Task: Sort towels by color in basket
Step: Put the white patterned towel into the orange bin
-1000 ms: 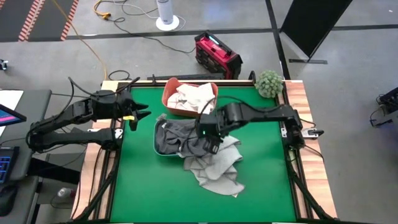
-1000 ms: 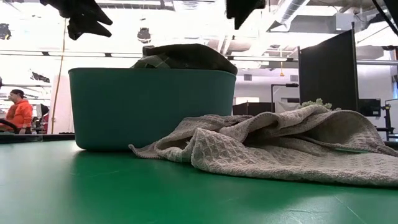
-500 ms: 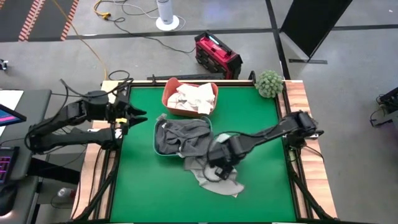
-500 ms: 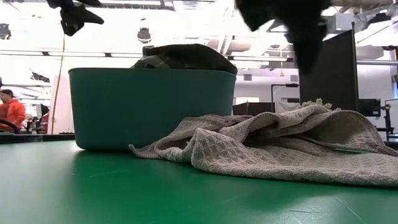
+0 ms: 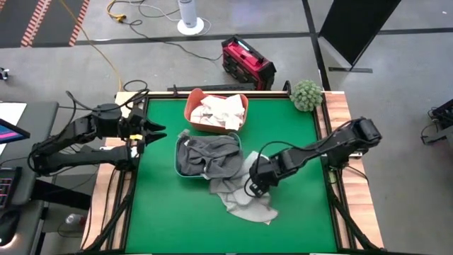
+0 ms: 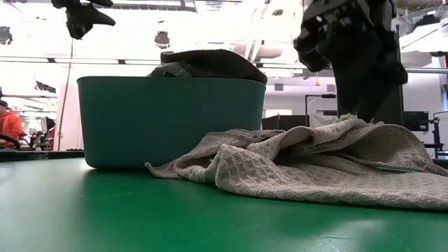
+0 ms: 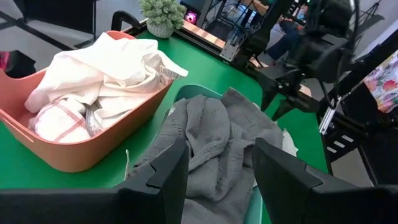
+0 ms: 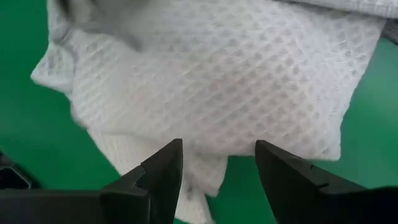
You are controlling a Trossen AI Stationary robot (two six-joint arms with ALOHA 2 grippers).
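Whites sit in my orange tub, dark greys in the teal tub. One light grey towel left on the mat at 4 to 5 o'clock of the teal tub (partly leaning on it). Right gripper hangs over it, fingers spread, holding nothing; left gripper waits at 9 o'clock, also spread.

light grey towel: I see waffle-weave cloth, rough
dark grey towels: soft matt cloth
teal tub: smooth matt plastic
orange basket: smooth plastic
counter: matt green, wood edge

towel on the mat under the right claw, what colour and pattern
Light grey waffle weave towel, clearest in the right wrist view.
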